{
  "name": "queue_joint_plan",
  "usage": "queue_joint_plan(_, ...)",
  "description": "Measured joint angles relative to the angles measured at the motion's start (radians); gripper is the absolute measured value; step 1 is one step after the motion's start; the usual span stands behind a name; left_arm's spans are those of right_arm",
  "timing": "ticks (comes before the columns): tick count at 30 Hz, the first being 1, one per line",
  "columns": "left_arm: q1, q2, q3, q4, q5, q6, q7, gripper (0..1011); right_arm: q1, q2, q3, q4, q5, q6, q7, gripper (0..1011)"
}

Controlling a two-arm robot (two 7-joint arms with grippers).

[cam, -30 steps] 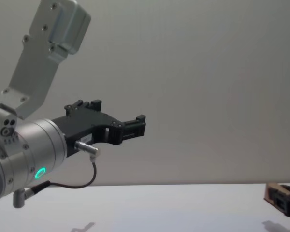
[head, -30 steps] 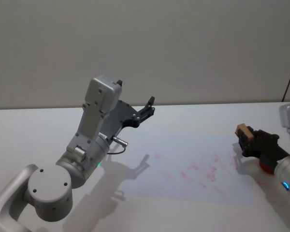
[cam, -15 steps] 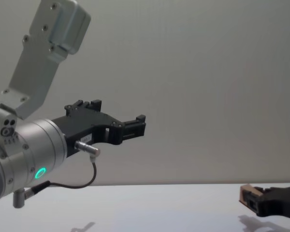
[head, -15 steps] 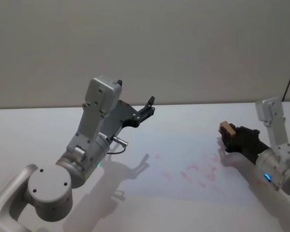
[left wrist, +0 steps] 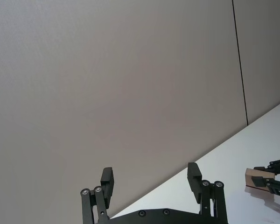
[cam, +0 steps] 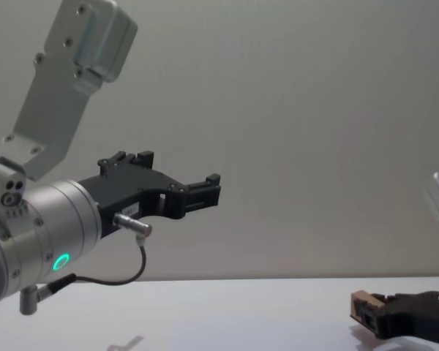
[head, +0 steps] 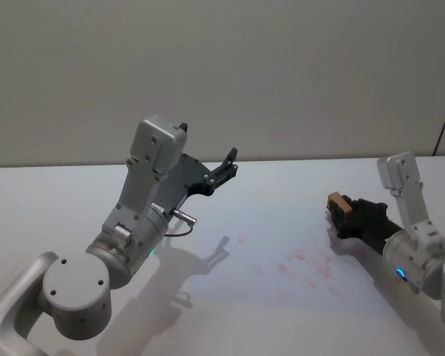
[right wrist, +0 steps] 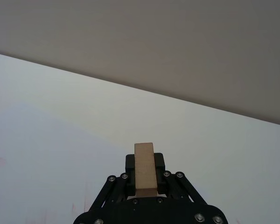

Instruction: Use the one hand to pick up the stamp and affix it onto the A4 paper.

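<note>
Pick is done: the black angular right gripper (head: 348,213) is closed on the small tan wooden block stamp (head: 337,202), with the arm reaching in from the right edge of the white counter (head: 59,193). The stamp is over the right end of the pale A4 paper sheet (head: 267,230), which lies mid-counter. It's low, looks just clear of the sheet, but I can't confirm contact.

The paper already carries faint red stamp marks (head: 311,263). What's left, as I read it: press down on the sheet, then lift off.

The black angular left gripper (head: 226,165) is parked high over the left half of the counter, with its jaws wide apart and empty.

View differences:
- Head view: the paper outline and red marks, and where the stamp sits against them.
- Chest view: side-on height. The stamp (cam: 362,307) is near the counter surface, with the left gripper (cam: 205,191) well above.
- Right wrist view: the grip itself. The stamp (right wrist: 144,168) is clamped between the fingers, with its end sticking out past the tips.
- Left wrist view: the left gripper (left wrist: 150,179) is spread with nothing between its fingers, and the stamp (left wrist: 256,177) is far off.
</note>
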Motion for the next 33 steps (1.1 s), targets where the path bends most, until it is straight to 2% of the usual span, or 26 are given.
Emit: queue_joint_plan(33,0.0,0.0,0.0,0.0,0.0,0.0,0.0,1001,-0.007,-0.005,-0.012,0.011,-0.017,0.024,0.0,220)
